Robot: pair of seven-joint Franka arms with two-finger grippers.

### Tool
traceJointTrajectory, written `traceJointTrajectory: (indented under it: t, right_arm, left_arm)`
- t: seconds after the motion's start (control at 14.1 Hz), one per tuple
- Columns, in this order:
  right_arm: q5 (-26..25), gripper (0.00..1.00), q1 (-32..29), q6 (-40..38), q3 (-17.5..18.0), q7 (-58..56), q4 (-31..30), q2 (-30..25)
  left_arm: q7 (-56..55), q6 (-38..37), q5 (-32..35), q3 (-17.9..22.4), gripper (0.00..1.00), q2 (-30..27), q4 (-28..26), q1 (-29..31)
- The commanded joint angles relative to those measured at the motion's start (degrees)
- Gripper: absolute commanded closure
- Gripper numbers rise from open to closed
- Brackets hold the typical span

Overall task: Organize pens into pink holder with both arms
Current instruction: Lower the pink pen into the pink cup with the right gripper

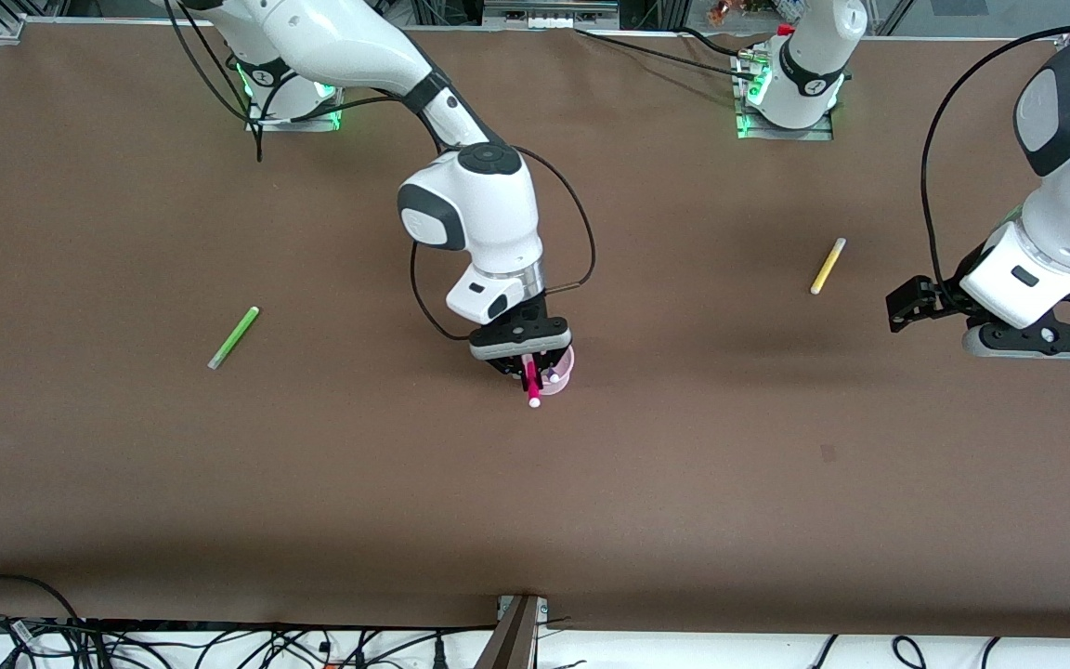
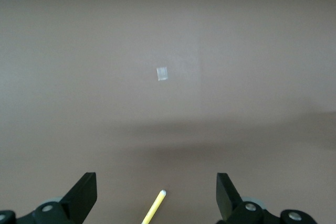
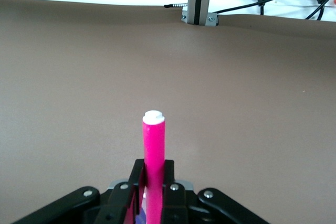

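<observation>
My right gripper [image 1: 529, 367] is shut on the magenta pink pen [image 1: 532, 379] and holds it over the pink holder [image 1: 563, 370] at the middle of the table. In the right wrist view the pen [image 3: 154, 150] stands up between the closed fingers. A purple patch shows under the gripper there; the dark purple pen cannot be made out otherwise. The lime green pen [image 1: 234, 336] lies toward the right arm's end. The yellow pen [image 1: 828, 266] lies toward the left arm's end. My left gripper [image 1: 1037, 339] is open and empty beside the yellow pen, whose tip [image 2: 155, 206] shows between its fingers.
Cables and a metal post [image 1: 516, 632] run along the table's edge nearest the front camera. A small pale mark [image 2: 162, 73] lies on the brown table in the left wrist view.
</observation>
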Motion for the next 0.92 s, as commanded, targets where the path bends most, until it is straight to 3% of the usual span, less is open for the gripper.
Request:
traceJointTrajectory:
  t: [0.0, 0.35, 0.85]
  right_arm:
    - [-1.4, 1.00, 1.7, 0.8, -2.1, 2.3, 1.8, 1.1]
    - [-1.4, 1.00, 1.8, 1.0, -3.3, 4.4, 1.8, 1.1]
    - [-2.6, 1.00, 4.9, 0.9, -5.0, 6.3, 1.2, 2.3]
  left_arm:
    - [2.6, -3.8, -1.0, -0.2, 0.00, -0.2, 3.1, 0.5]
    - [2.1, -3.9, -1.1, -0.5, 0.00, 0.3, 6.1, -0.3]
    - [2.2, -5.8, -1.7, -0.4, 0.00, 0.2, 6.3, -0.2]
